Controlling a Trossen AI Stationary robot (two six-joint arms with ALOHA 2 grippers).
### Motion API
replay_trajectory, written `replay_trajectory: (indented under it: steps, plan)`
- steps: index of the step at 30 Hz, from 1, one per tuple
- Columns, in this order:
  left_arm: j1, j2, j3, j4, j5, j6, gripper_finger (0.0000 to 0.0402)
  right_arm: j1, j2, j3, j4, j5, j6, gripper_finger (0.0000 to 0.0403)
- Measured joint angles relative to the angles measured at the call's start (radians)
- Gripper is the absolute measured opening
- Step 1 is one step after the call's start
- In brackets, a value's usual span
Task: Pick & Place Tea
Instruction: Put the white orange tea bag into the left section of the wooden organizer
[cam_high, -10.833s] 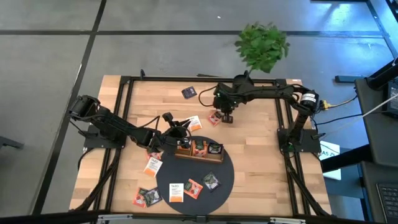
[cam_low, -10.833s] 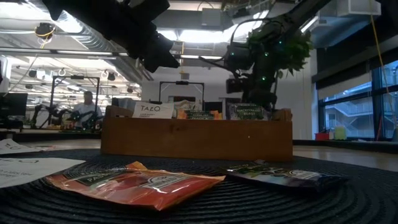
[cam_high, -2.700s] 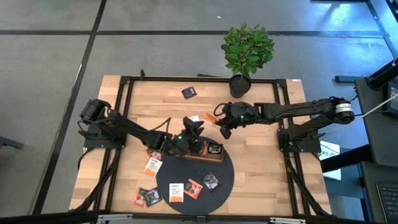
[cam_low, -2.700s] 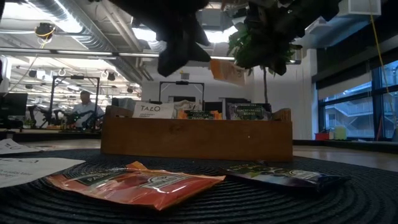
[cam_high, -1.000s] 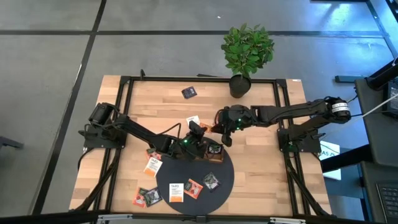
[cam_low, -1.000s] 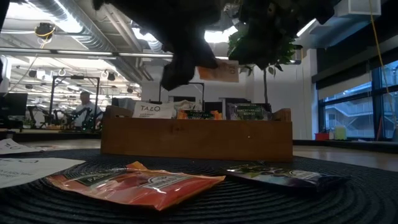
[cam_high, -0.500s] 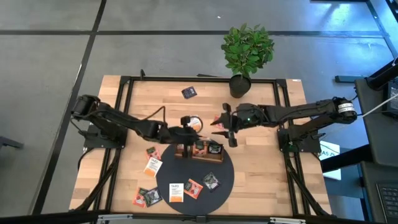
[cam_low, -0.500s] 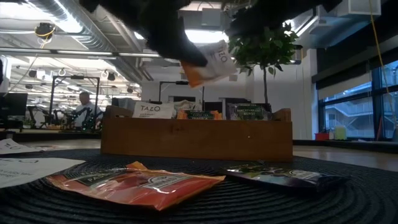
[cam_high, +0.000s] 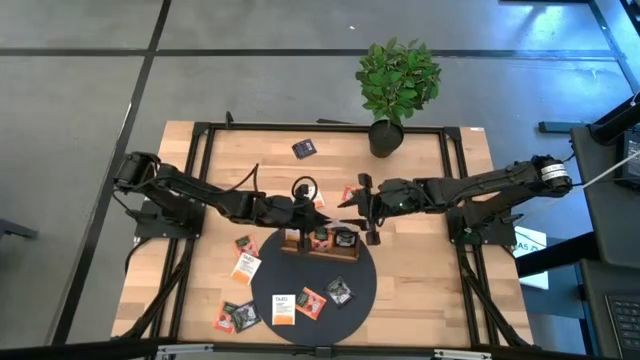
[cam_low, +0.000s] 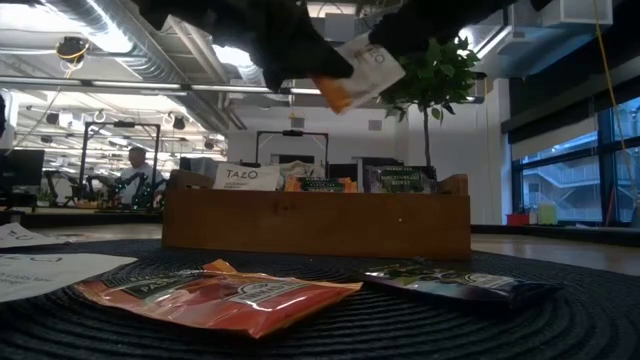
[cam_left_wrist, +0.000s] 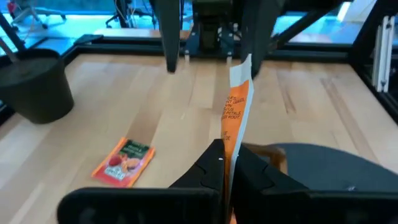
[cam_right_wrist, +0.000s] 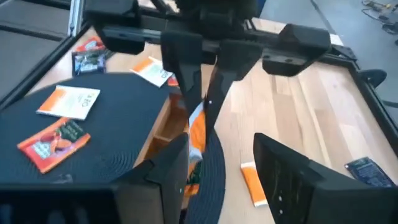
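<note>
- Table (cam_high: 420, 270): wooden top carrying a round dark mat (cam_high: 362, 290), with a potted plant (cam_high: 398, 82) standing at the far edge.
- Wooden tray (cam_high: 318, 242) sitting on the mat's far rim, several tea bags standing in its compartments.
- Left gripper (cam_high: 303, 205) hovering just above the tray's far side, clenched on an orange-and-white tea bag (cam_left_wrist: 238, 109); the bag is hanging in the air, clear of the tray, in the low view (cam_low: 358, 75).
- Right gripper (cam_high: 367, 210) facing it from the tray's right end, fingers spread and released, holding nothing.
- Loose tea bags lying flat: an orange one (cam_high: 245, 266) on the wood beside the mat, a white one (cam_high: 284, 308) on the mat, a dark one (cam_high: 304, 149) near the far edge.
</note>
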Motion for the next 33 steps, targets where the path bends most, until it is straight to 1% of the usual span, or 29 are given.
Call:
replay_trajectory:
  steps: [5, 8, 11, 15, 16, 17, 25, 29, 31, 33]
  plan:
    - [-0.003, 0.000, 0.000, 0.020, -0.016, 0.012, 0.0006, 0.002, 0.025, 0.000, 0.017, -0.002, 0.029, 0.0181]
    - [-0.003, 0.000, 0.000, 0.017, -0.017, 0.021, 0.0006, 0.004, 0.034, 0.000, 0.039, -0.001, 0.058, 0.0167]
    - [-0.003, 0.000, 0.000, 0.017, -0.017, 0.022, 0.0009, 0.004, 0.036, 0.000, 0.037, -0.001, 0.077, 0.0124]
    - [-0.003, 0.000, 0.000, 0.022, -0.019, 0.028, 0.0007, 0.004, 0.036, 0.000, 0.031, -0.003, 0.073, 0.0033]
    - [-0.003, 0.000, 0.000, 0.021, -0.018, 0.028, 0.0006, 0.004, 0.036, 0.000, 0.031, -0.003, 0.066, 0.0018]
    - [-0.003, 0.000, 0.000, 0.021, -0.018, 0.029, 0.0006, 0.004, 0.036, 0.000, 0.032, -0.003, 0.056, 0.0012]
    - [-0.003, 0.000, 0.000, 0.019, -0.017, 0.034, 0.0022, 0.004, 0.036, 0.000, 0.036, -0.001, 0.079, 0.0004]
    - [-0.003, -0.007, 0.000, 0.008, -0.019, 0.089, 0.0027, 0.004, 0.036, 0.000, 0.034, 0.010, 0.083, 0.0003]
    - [-0.003, -0.011, 0.000, -0.004, -0.044, 0.101, 0.0028, 0.004, 0.036, 0.000, 0.024, 0.019, 0.083, 0.0002]
    - [-0.007, -0.018, 0.000, -0.023, -0.047, 0.133, 0.0029, 0.004, 0.036, 0.000, 0.020, 0.023, 0.083, 0.0002]
